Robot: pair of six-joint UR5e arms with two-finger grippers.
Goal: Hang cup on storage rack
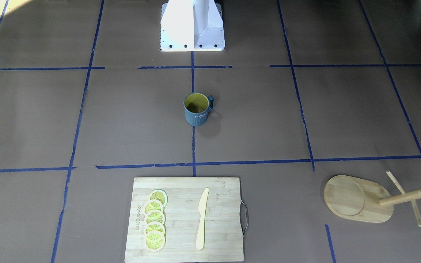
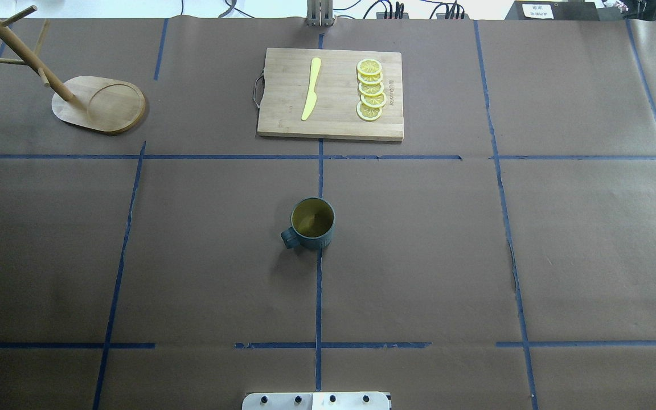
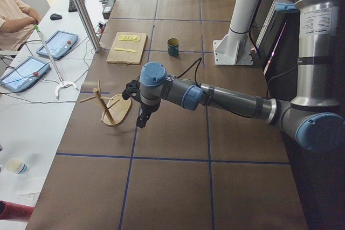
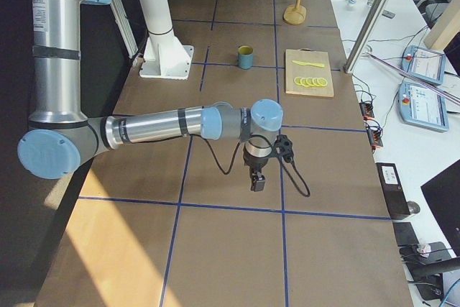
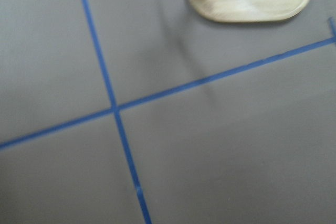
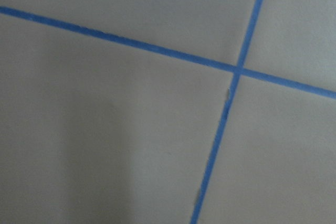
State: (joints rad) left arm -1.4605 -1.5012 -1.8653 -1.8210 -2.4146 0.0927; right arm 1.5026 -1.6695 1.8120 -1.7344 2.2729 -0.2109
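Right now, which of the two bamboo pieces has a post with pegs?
The storage rack, far left in the overhead view: oval base, post, thin cross pegs. The cutting board lies flat, holding lemon slices and a yellow knife.

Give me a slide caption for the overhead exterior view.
Upright cup at centre of table; storage rack in far-left corner; cutting board with knife and lemon slices beyond the cup.

The brown paper-covered desk (image 2: pixel 476 256), gridded with blue tape, carries a dark blue-grey ribbed mug (image 2: pixel 312 223), a light wooden mug stand (image 2: pixel 100 107) and a rectangular bamboo cutting board (image 2: pixel 282 91).
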